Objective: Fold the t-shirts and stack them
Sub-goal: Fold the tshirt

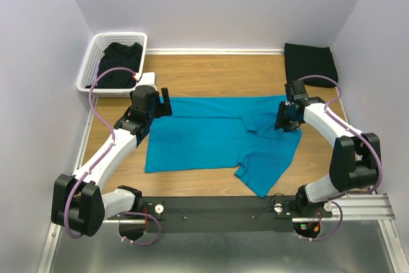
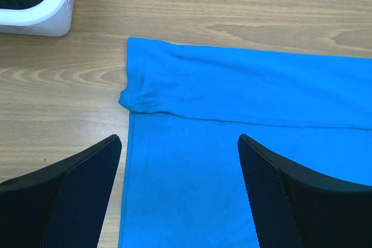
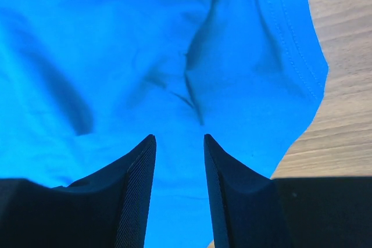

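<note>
A bright teal-blue t-shirt (image 1: 211, 135) lies spread on the wooden table, its top edge folded down and one sleeve pointing toward the near edge. My left gripper (image 1: 165, 103) hovers open over the shirt's left edge (image 2: 244, 85), fingers wide apart (image 2: 179, 139) with nothing between them. My right gripper (image 1: 281, 119) sits low over the wrinkled right side of the shirt (image 3: 116, 56); its jaws (image 3: 179, 136) stand a little apart with the fabric lying under the gap, not pinched. A black t-shirt (image 1: 118, 62) lies in the basket. Another black t-shirt (image 1: 310, 62) lies folded at the back right.
The white lattice basket (image 1: 86, 75) stands at the back left corner, its corner also showing in the left wrist view as white basket (image 2: 52, 15). Walls close in on three sides. Bare wood shows behind and beside the teal shirt.
</note>
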